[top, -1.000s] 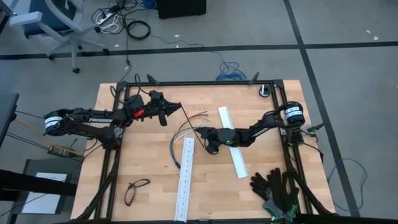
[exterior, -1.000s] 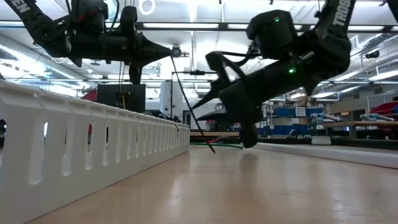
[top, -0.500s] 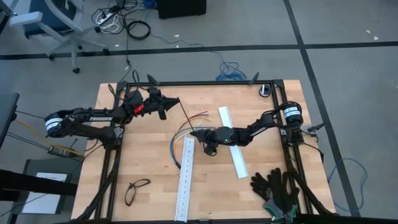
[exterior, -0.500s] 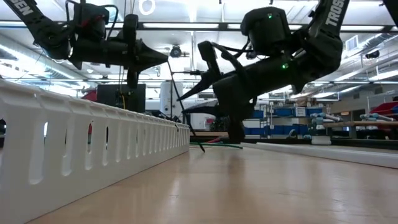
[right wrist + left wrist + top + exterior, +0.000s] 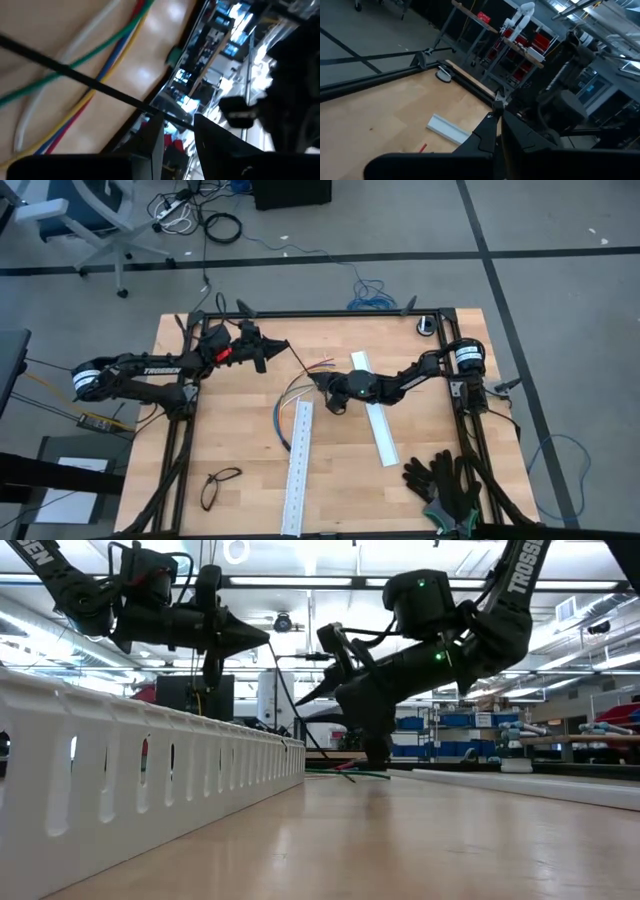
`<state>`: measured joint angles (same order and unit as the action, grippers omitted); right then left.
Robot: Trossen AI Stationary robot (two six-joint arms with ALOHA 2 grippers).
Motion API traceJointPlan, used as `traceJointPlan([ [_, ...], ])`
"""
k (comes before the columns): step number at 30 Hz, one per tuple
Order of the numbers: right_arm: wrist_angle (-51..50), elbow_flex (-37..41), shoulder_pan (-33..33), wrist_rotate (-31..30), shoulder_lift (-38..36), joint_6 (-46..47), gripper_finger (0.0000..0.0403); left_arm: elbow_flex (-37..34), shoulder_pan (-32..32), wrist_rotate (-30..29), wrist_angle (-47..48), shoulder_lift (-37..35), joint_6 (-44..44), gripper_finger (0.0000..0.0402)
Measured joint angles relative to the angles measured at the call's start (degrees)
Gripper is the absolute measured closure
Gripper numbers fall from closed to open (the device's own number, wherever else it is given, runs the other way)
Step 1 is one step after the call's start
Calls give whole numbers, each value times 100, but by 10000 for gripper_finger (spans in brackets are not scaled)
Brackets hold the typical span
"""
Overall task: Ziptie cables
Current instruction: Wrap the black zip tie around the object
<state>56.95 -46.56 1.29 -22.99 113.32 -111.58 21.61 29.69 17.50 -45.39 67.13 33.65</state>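
The cables (image 5: pixel 290 395) lie loose on the wooden table, a curved bundle whose coloured wires (image 5: pixel 107 47) fan out toward the far side. A thin black zip tie (image 5: pixel 303 366) slants above them from my left gripper (image 5: pixel 287 345) to my right gripper (image 5: pixel 318 383). My left gripper (image 5: pixel 498 111) is level, above the table at the far left of the bundle, shut on the tie's upper end. My right gripper (image 5: pixel 177 122) hovers low over the wires, part open around the tie's lower end. My left gripper pinches the zip tie's upper end (image 5: pixel 268 641) between its two fingertips, coming level from the table's left. The tie hangs slanting down from the tips, clear of the table. My right gripper has the zip tie's lower end (image 5: pixel 167 114) between its two fingertips, coming nearly level from the table's right. The tie runs straight away from the tips, above the coloured wires.
One long white perforated rail (image 5: pixel 298 465) lies near the bundle and fills the low view's left (image 5: pixel 150 780); a second rail (image 5: pixel 375 415) lies under my right arm. Black gloves (image 5: pixel 440 480) sit at the near right, glasses (image 5: pixel 218 486) at the near left.
My right gripper has gone toward the table's far edge and a little left, rolling slightly, and the zip tie's lower end has gone with it. The tie now slants less steeply. The cables have stayed in place.
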Motion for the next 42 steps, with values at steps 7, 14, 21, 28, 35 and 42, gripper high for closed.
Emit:
traceJointPlan([
  [7, 364, 4, 86, -223, 0, -42, 313, 0, 0, 35, -6, 0, 110, 402],
  [14, -74, 1, 250, 135, 0, 90, 313, 0, 0, 250, -176, 0, 155, 402],
  [21, -294, 6, 255, 546, 4, 87, 313, 2, 0, 300, -308, 0, 155, 402],
  [28, -416, 4, 263, 1125, 4, -324, 313, 2, 0, 378, -310, 0, 155, 402],
  [35, -254, 3, 221, 1337, 4, -568, 313, 2, 0, 362, -306, 0, 156, 402],
  [42, 13, 1, 57, 1414, 4, -566, 313, 2, 0, 358, -304, 0, 156, 402],
])
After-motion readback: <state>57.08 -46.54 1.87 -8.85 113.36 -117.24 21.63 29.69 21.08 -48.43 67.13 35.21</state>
